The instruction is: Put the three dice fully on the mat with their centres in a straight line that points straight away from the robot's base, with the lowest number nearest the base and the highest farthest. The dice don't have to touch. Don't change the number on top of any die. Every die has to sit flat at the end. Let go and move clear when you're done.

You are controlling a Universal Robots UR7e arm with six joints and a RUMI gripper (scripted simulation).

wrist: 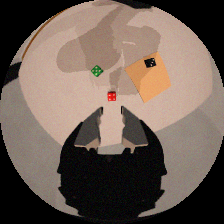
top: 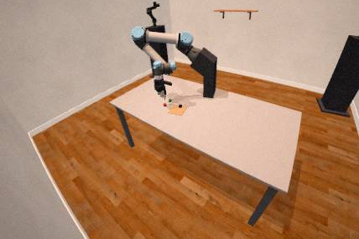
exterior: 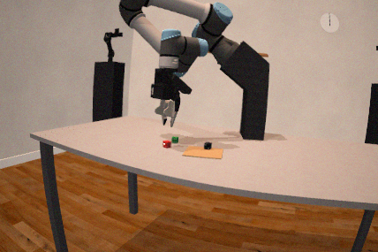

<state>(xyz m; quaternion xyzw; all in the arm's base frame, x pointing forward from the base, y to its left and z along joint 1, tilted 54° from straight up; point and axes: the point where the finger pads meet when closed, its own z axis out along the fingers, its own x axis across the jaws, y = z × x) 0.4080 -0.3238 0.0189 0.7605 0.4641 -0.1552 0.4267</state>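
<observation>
Your table [top: 235,137] [exterior: 283,166] carries the orange mat [top: 177,111] [exterior: 203,153] [wrist: 150,82]. Above the tabletop, your gripper [top: 163,96] [exterior: 168,125] [wrist: 111,106] has its jaws narrowed, a gap between them, gripping nothing. You have the black die [top: 180,106] [exterior: 207,145] [wrist: 150,62] on the mat; the red die [top: 164,105] [exterior: 167,144] [wrist: 111,96] and green die [top: 169,101] [exterior: 175,140] [wrist: 97,71] sit off it.

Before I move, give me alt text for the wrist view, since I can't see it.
Partly open gripper with nothing between its jaws, pointing toward a red die on the table. A green die lies beyond it to the image's left; a black die sits on the orange mat at right.
</observation>
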